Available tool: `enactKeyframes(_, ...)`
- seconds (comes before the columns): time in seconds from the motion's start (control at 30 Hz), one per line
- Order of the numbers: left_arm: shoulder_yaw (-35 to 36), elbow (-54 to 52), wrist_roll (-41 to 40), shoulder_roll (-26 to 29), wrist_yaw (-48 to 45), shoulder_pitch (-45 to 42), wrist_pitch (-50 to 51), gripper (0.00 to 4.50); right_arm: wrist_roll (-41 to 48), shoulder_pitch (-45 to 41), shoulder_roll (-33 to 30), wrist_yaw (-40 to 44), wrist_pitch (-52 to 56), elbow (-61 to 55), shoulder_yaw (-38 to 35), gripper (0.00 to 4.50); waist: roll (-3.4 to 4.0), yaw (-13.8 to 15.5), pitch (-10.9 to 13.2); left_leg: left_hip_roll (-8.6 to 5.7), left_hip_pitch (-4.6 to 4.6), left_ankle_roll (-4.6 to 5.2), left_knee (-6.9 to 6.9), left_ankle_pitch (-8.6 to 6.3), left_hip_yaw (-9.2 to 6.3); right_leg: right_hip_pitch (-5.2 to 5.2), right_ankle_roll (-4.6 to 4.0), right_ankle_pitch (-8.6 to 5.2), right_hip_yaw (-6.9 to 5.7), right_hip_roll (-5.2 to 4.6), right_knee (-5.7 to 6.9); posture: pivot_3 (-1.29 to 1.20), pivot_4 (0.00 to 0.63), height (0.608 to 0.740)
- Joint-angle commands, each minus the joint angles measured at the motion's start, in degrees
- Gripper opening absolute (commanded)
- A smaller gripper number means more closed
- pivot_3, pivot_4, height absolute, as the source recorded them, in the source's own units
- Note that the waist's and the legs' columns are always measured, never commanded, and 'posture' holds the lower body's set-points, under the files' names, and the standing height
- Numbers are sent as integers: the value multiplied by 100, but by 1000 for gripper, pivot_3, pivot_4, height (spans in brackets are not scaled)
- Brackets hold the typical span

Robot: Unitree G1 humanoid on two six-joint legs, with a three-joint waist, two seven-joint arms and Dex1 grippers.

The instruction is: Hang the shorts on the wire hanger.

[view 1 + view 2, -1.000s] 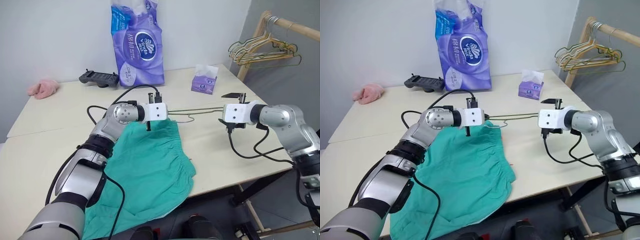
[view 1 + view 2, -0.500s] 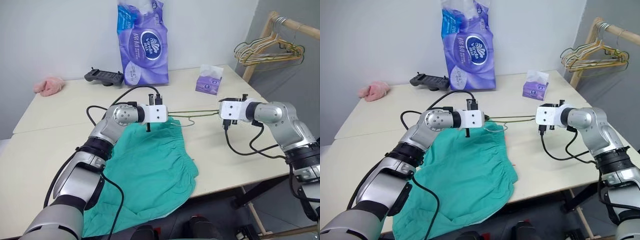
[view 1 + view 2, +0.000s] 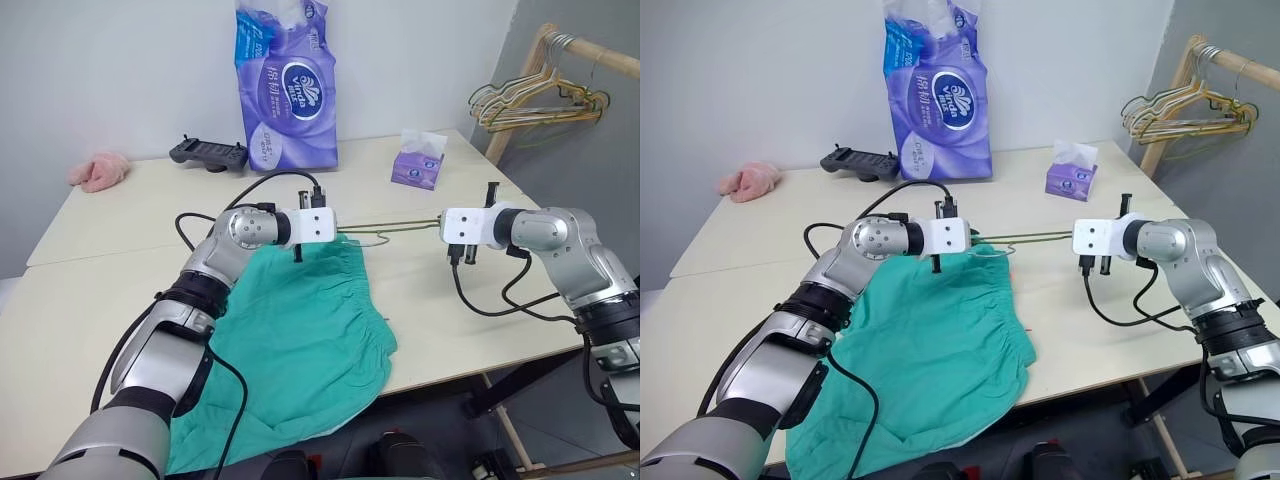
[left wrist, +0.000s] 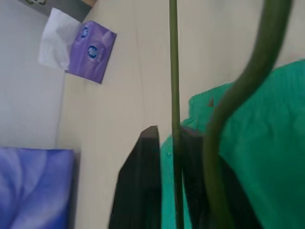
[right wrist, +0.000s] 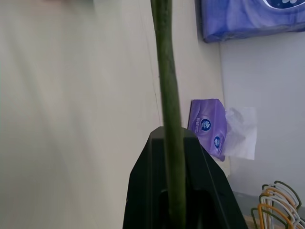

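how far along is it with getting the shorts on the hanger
Done: the wire hanger is lifted off the table, spanning between both tools. In hand: the right tool is shut on one end of the hanger, while the left tool has the other end between its fingers. Left: the shorts lie flat on the table, not yet threaded on.

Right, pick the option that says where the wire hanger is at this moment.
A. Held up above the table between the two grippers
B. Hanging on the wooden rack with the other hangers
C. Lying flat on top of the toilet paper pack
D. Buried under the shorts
A: the wire hanger spans the gap between the left gripper and the right gripper, raised above the table, with its hook at the waistband of the shorts.
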Motion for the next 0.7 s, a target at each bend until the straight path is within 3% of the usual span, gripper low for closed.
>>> enactKeyframes(0.03, 351, -427, -617, 46, -457, -63, 182, 1892, 82, -8, -101, 0, -35, -89, -209, 0, 0, 0, 0, 0, 0, 0, 0, 0, 0, 0, 0, 0, 0, 0, 0, -55, 40, 740)
enactKeyframes(0.3, 858, -976, -1736, 630, -1599, 264, 208, 4435, 578, 283, -151, 260, 299, 168, -486, 0, 0, -28, 0, 2, 2, 0, 0, 0, 2, 0, -1, 0, 3, 0, 3, -51, 39, 740)
enactKeyframes(0.43, 1305, -1316, -2212, 1072, -1751, 599, 753, 4476, 826, 577, -543, 526, 277, 724, -701, 0, 0, -22, 0, 3, 2, 0, 4, 0, 0, 0, -1, 0, 0, 2, 3, -54, 42, 740)
enactKeyframes(0.53, 1605, -1748, -2665, 1415, -1955, 1073, 1653, 4476, 1301, 821, -817, 1239, 694, 1007, -861, 0, 0, -27, 0, 2, 2, 1, 3, 0, 3, 1, 0, 0, 1, 1, -2, -53, 42, 740)
enactKeyframes(0.7, 1938, -3181, -3570, 1766, -2247, 2670, 2993, 4476, 2537, 1382, -1373, 3662, 2743, 724, -711, 0, 4, -55, -2, 7, 5, 7, 3, -4, 1, 2, 0, -1, 1, 0, 0, -38, 42, 740)
